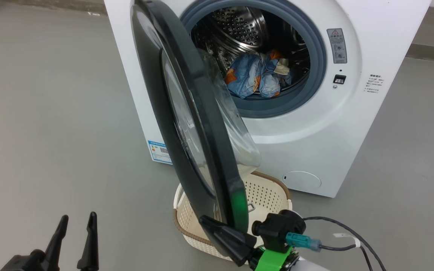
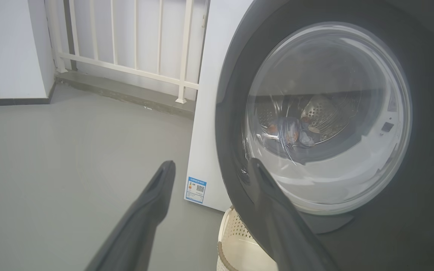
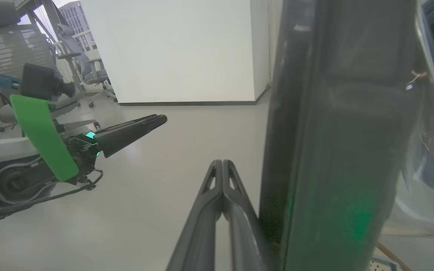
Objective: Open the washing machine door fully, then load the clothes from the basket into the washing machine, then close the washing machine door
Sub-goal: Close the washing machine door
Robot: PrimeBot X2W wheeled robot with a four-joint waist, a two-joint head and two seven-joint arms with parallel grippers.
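Right gripper (image 1: 204, 221), pressed together, sits beside the washing machine door (image 1: 202, 113); left gripper (image 1: 78, 219) is spread.

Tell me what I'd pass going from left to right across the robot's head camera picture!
First the left gripper → the washing machine door → the clothes → the grey warning sticker.

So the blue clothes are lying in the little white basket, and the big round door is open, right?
Not quite. The light blue printed clothes lie inside the steel drum of the white washing machine, not in the cream perforated plastic basket; the head view shows it. The big round black-rimmed door is open, as you said.
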